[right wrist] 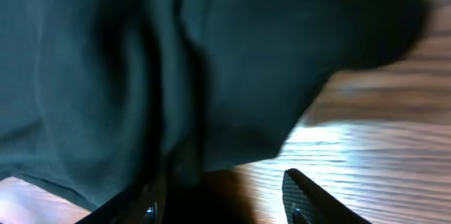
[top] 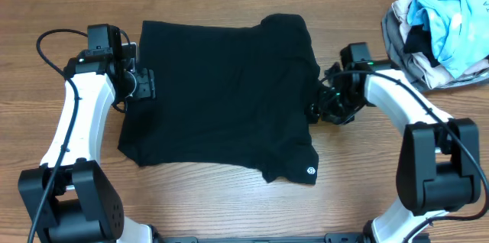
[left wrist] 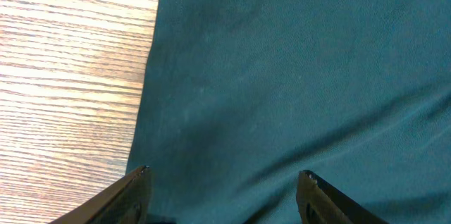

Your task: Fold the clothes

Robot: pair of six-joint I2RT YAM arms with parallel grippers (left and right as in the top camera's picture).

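The black garment lies spread flat across the middle of the table, with its small round white logo near the front right corner. My left gripper is at the garment's left edge. In the left wrist view it is open, both fingers over the fabric. My right gripper is at the garment's right edge. In the right wrist view it is open, with the bunched fabric edge over its left finger and bare table by its right finger.
A bundle of light-blue, grey and beige clothes sits at the back right corner. Bare wooden table surrounds the garment. Cables run along both arms.
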